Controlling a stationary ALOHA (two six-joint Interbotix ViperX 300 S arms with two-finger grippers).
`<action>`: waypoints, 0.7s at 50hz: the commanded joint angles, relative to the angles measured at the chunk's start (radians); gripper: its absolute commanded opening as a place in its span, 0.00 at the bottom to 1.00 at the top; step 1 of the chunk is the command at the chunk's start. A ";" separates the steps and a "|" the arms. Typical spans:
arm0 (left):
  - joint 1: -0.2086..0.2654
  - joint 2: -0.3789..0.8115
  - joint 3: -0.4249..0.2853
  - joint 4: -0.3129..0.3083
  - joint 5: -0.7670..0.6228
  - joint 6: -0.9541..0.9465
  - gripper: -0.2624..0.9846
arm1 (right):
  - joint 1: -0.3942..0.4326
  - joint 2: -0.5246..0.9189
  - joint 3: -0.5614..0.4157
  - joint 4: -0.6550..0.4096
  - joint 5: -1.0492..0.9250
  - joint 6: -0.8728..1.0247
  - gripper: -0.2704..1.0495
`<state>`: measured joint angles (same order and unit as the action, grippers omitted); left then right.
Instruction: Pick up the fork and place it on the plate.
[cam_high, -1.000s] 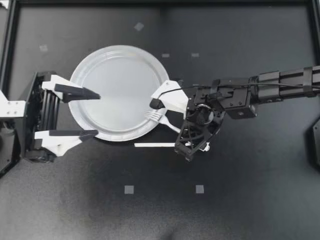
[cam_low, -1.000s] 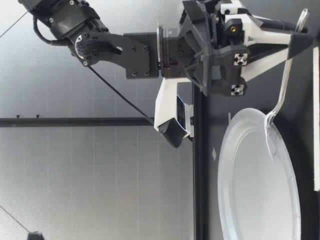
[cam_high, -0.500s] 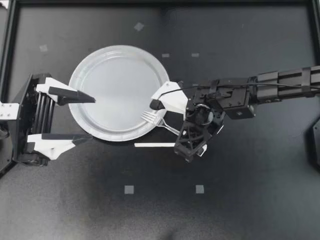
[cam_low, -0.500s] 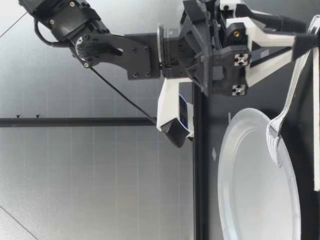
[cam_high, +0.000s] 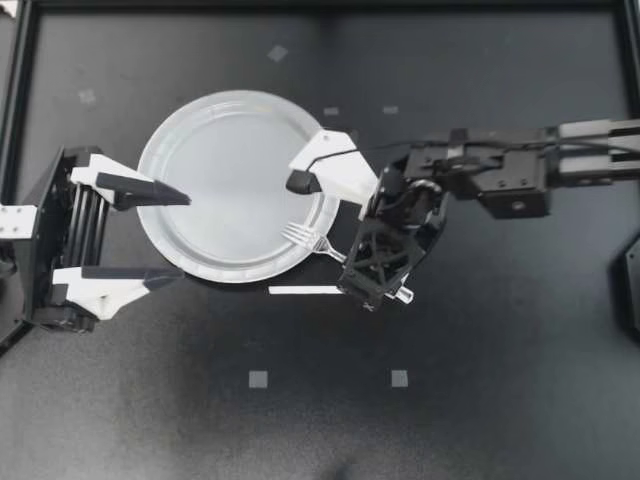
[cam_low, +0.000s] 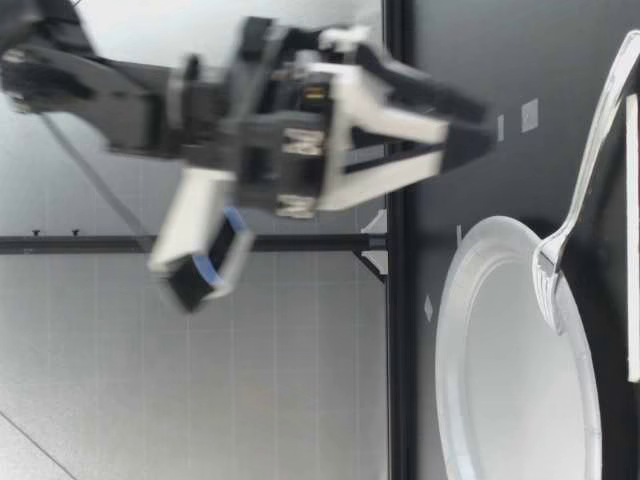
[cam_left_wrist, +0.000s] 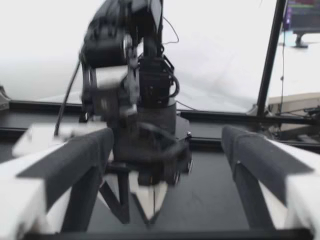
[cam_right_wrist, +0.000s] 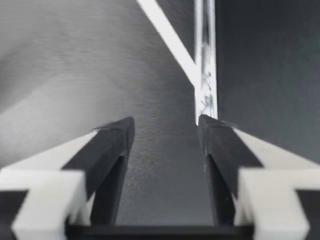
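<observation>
Dark table (cam_high: 500, 400), plate (cam_high: 230, 170), fork (cam_high: 300, 235) on its rim, white strip (cam_high: 305, 290)

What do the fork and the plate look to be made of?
The fork: likely clear glossy plastic; the dark table shows through its handle, with bright glints. The plate: pale disposable, thin plastic or coated paper, cannot tell which; soft sheen, shallow pressed rim.
</observation>
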<state>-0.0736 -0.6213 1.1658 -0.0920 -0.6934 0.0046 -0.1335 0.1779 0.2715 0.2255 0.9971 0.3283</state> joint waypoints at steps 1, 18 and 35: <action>-0.003 -0.006 -0.046 -0.006 0.063 -0.003 0.90 | -0.005 -0.086 -0.035 0.006 -0.049 -0.077 0.62; -0.003 -0.021 -0.067 -0.025 0.129 -0.003 0.90 | 0.064 -0.204 0.071 0.054 -0.549 -0.345 0.62; -0.003 -0.006 -0.040 -0.041 0.121 -0.003 0.90 | 0.141 -0.268 0.342 0.054 -1.100 -0.359 0.62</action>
<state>-0.0736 -0.6351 1.1259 -0.1289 -0.5568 0.0031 -0.0153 -0.0476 0.5292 0.2761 0.1166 -0.0353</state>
